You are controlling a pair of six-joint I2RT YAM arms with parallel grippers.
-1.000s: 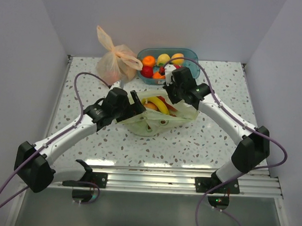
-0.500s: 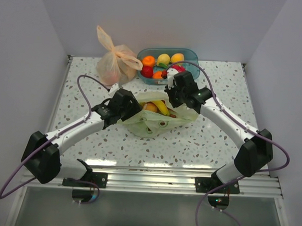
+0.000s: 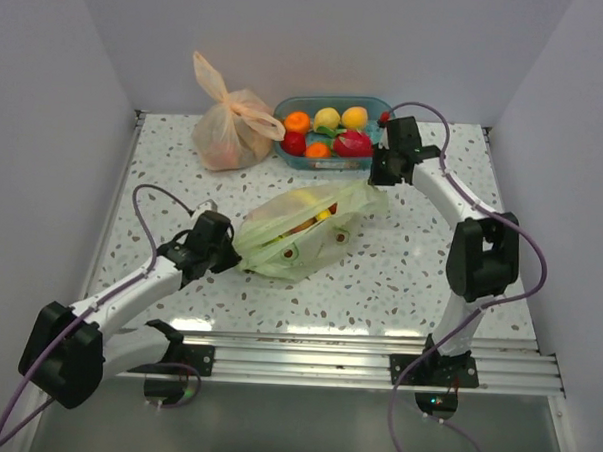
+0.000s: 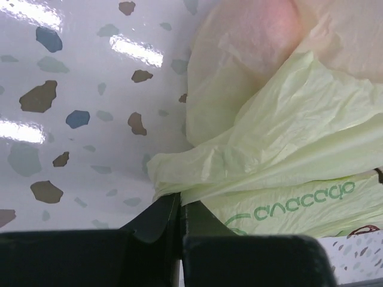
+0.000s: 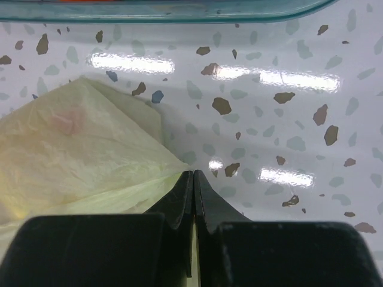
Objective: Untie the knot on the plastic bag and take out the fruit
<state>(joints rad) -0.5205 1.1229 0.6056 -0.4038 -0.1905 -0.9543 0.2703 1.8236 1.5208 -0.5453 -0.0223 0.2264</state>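
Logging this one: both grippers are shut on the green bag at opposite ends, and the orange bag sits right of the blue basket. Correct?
No: the orange bag sits left of the blue basket, as the top external view shows. The rest holds: the left gripper and right gripper are each shut on the green bag at opposite ends.

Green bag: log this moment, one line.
plastic bag: stretched between arms | left jaws: shut on left end | right jaws: shut on right end | fruit: inside
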